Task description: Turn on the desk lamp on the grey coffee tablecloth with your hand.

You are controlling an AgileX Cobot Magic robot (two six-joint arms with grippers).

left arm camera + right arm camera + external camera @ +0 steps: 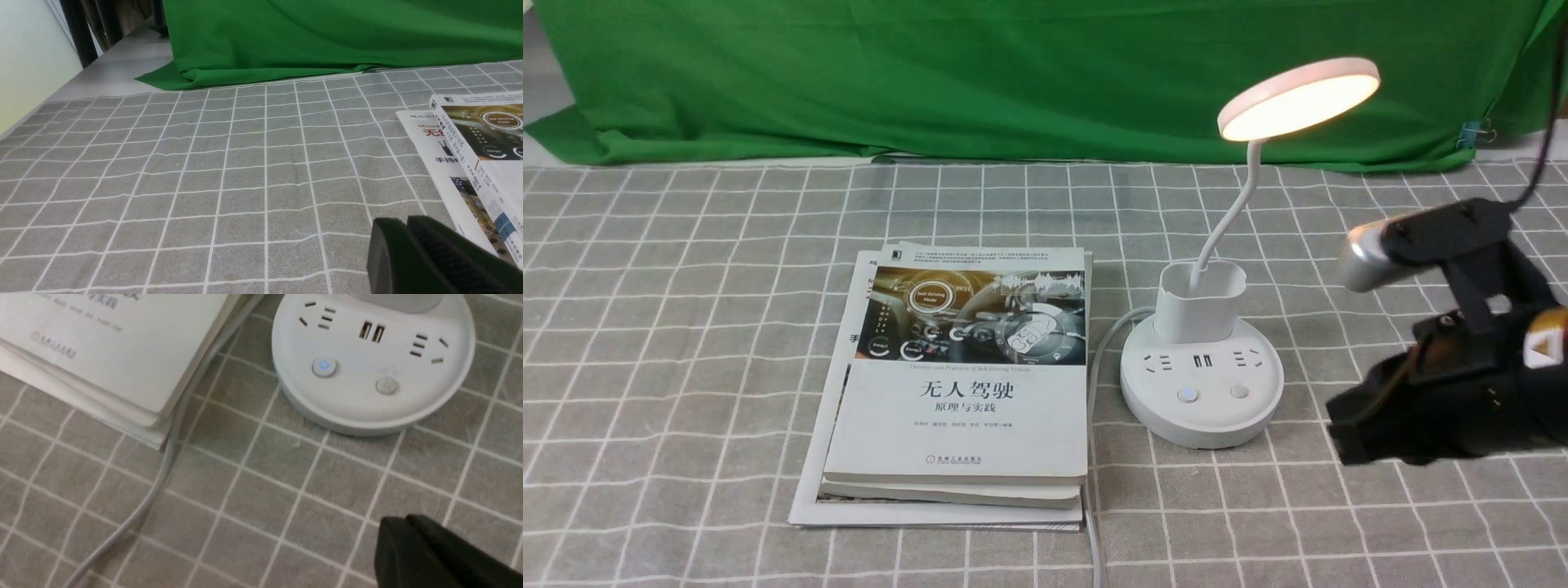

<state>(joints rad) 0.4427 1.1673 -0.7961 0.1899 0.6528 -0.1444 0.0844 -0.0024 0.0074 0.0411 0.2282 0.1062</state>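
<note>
The white desk lamp (1201,384) stands on the grey coffee tablecloth (670,327), right of centre. Its disc head (1298,96) glows warm. Its round base also shows in the right wrist view (372,371), where the left button (324,367) shows a blue light and the right button (386,385) is plain. My right gripper (1343,437) hangs to the right of the base, apart from it, jaws shut and empty; it also shows in the right wrist view (402,523). My left gripper (402,223) is shut and empty, low over the cloth left of the books.
A stack of books (956,384) lies left of the lamp; it also shows in the left wrist view (478,143). The lamp's grey cable (1094,392) runs between books and base toward the front edge. A green backdrop cloth (1013,73) lies along the back.
</note>
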